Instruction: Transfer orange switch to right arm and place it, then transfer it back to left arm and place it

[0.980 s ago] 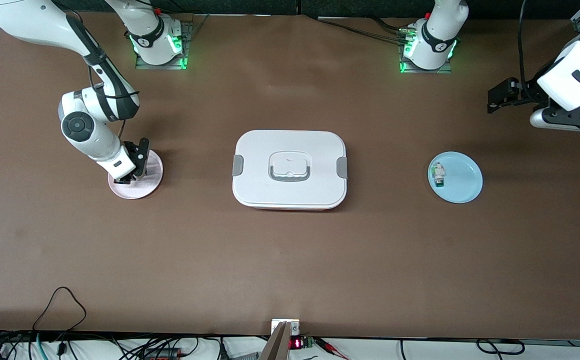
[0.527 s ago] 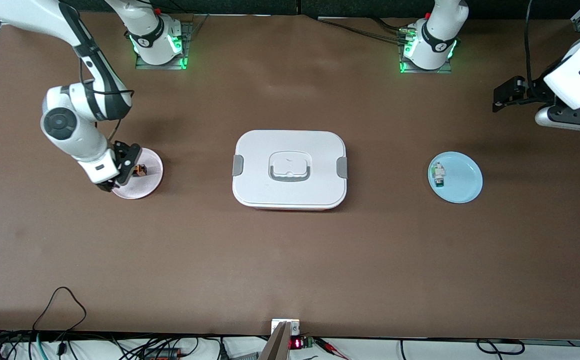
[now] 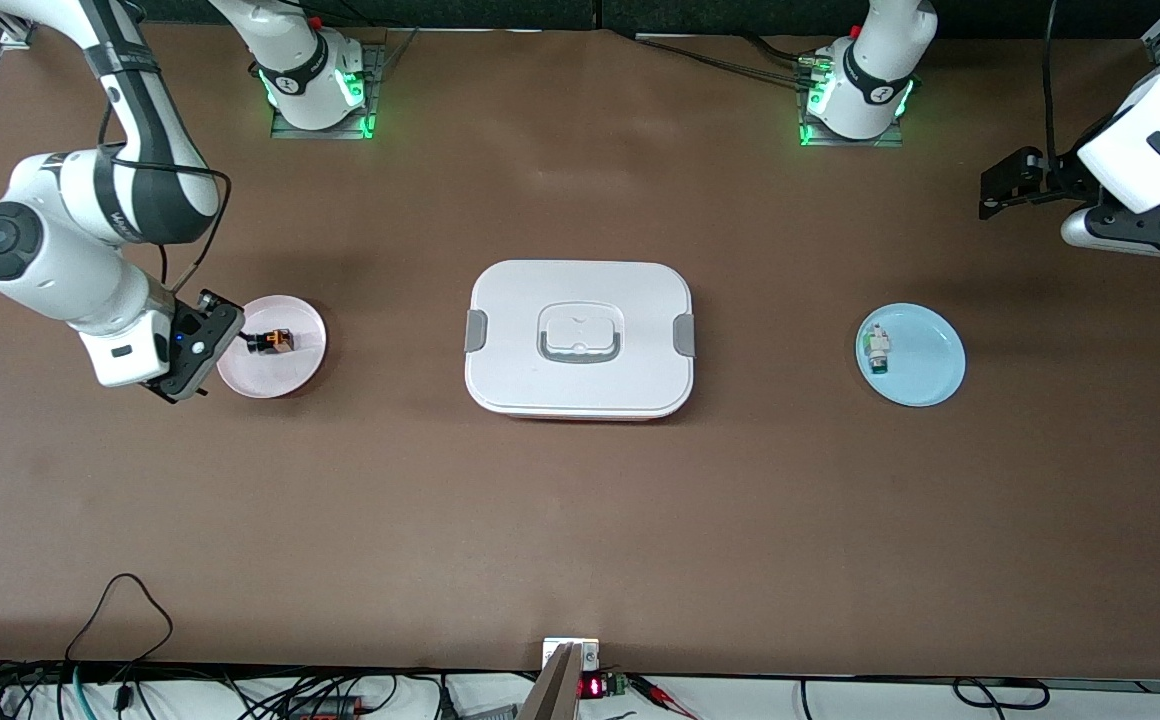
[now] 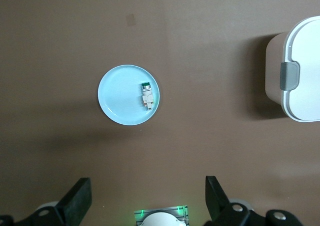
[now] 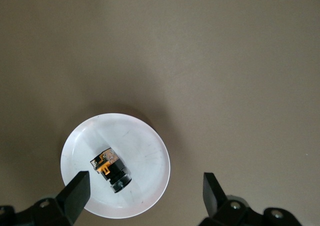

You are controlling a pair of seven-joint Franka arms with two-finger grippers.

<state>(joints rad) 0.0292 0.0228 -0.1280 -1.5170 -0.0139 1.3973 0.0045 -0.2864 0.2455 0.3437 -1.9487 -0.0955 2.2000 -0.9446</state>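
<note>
**Orange switch on pink plate, both tools released**

The orange switch [image 3: 272,341] lies on the pink plate [image 3: 297,372] toward the right arm's end of the table [image 3: 580,520]. The right tool [image 3: 202,343] hangs beside that plate, fingers spread, gripping nothing. The white box [image 3: 580,339] sits mid-table. The left tool [image 3: 1015,185] waits released, high over the table's edge.

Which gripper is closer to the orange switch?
Right. The right gripper is open at the rim of the pink plate holding the switch. The left gripper waits open at the left arm's end, past the box.
</note>
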